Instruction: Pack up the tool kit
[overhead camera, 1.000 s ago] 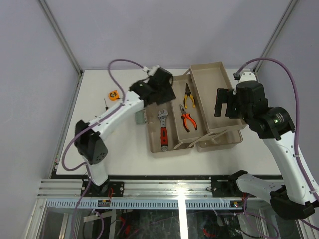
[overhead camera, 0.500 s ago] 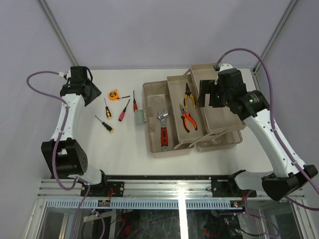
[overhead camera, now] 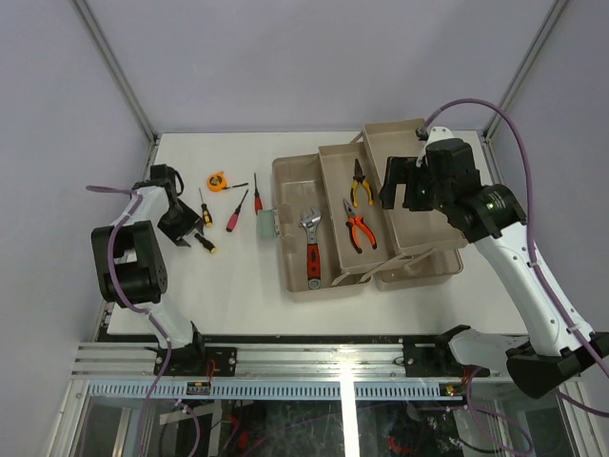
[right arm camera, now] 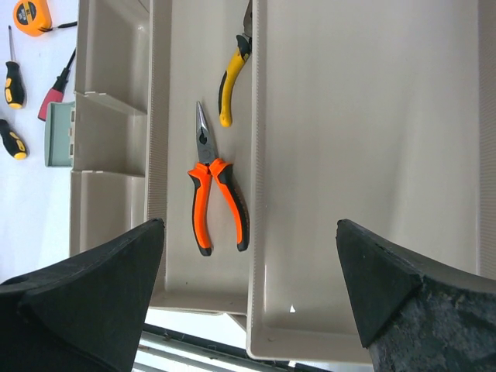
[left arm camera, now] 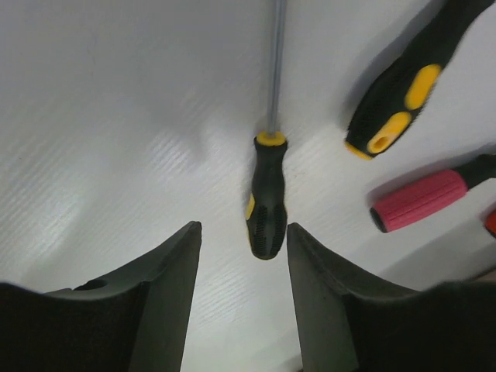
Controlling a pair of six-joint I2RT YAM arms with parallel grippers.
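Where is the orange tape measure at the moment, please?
In the top view, the orange tape measure lies on the left half of the white table, just beyond the loose screwdrivers and left of the open toolbox, outside it.

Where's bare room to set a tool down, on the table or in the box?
Bare: the right tray, and the table between the screwdrivers and the near edge. Crowded: tape measure across to the box.

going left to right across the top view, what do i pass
left gripper → tape measure → latch → wrench → orange pliers → right gripper
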